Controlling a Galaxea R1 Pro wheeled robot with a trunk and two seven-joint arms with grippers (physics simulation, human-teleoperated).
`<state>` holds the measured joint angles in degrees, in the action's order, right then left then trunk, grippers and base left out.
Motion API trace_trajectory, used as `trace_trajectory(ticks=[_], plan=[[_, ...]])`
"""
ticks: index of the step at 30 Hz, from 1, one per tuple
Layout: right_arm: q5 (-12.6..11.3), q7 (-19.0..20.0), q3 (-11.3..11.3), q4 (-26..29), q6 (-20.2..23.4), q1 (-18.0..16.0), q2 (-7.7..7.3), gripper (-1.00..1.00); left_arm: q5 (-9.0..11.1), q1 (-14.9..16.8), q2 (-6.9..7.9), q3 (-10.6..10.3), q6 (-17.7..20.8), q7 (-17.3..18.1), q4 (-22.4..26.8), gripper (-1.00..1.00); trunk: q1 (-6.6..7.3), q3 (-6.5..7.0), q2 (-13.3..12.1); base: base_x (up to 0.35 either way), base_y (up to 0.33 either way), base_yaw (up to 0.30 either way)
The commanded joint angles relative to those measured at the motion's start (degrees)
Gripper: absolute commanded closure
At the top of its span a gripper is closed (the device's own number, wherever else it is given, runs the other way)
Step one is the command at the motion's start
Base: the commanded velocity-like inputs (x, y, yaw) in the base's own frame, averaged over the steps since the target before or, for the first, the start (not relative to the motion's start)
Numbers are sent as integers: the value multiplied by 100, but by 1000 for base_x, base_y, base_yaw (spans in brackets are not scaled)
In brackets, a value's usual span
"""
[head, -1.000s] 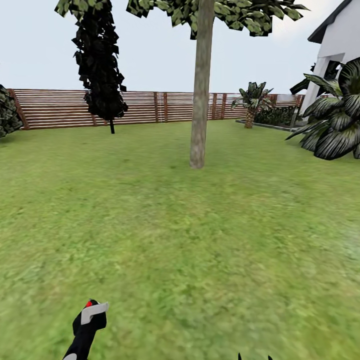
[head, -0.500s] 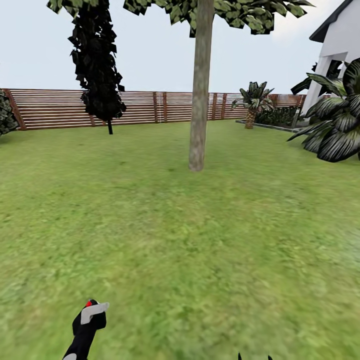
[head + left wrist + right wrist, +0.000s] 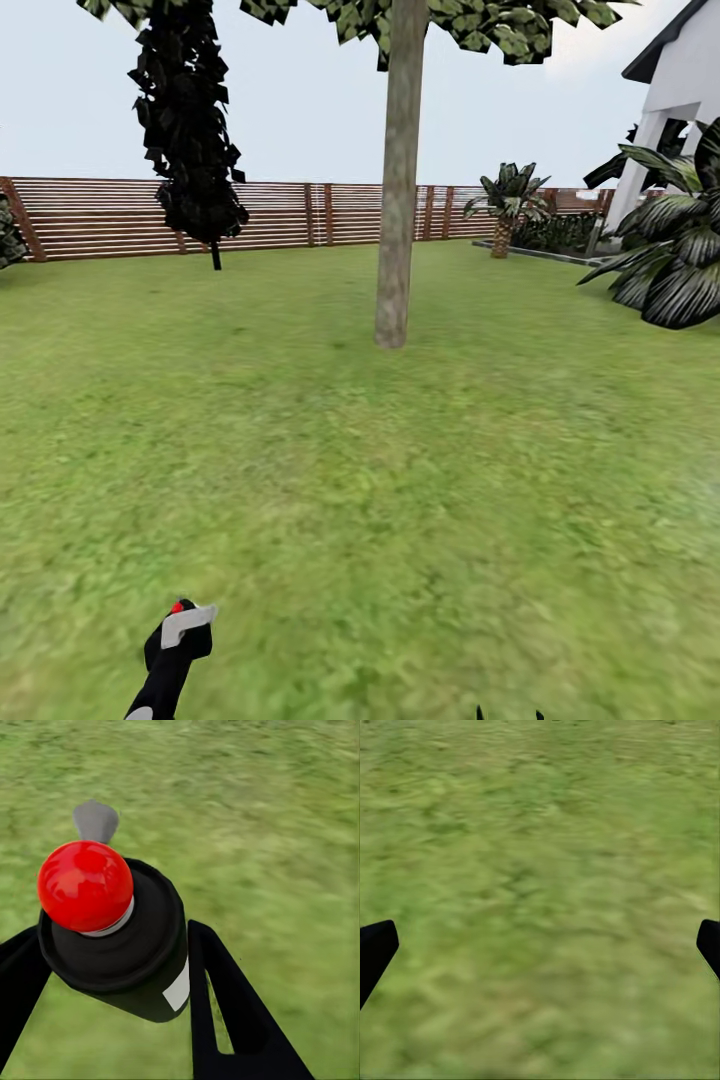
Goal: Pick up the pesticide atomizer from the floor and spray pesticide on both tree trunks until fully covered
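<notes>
Gripping the atomizer (image 3: pixel 120 945), blank white label, left jaws clamp; right jaws gape wide.

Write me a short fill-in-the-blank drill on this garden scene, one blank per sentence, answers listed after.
1. The left gripper is shut on the black atomizer, which is topped by a round ____ knob.
2. The right gripper is open, with nothing but ____ beneath it.
3. Straight ahead stands a tan-grey tree trunk, and behind it runs a brown slatted ____.

Answers: red; grass; fence
</notes>
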<state>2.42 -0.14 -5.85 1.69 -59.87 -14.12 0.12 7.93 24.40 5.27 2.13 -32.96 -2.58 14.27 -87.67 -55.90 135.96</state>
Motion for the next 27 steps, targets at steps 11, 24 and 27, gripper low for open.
trace_trajectory(ticks=[11, 24, 27], plan=[[39, 19, -41, 1135, -13, -6, -124, -100, 25, 3, -17, -3, -17, 10, -7, 100, -2, -5, 2, 338, -80, 0], [68, 35, -27, 1094, 33, -3, -195, -100, 24, 3, -10, -2, -17, 3, -3, 100, -2, -5, 2, 338, -80, 0], [61, 32, -28, 1096, 29, -3, -189, -100, 24, 3, -9, -2, -17, 3, -3, 100, -2, -5, 2, 338, -80, 0]])
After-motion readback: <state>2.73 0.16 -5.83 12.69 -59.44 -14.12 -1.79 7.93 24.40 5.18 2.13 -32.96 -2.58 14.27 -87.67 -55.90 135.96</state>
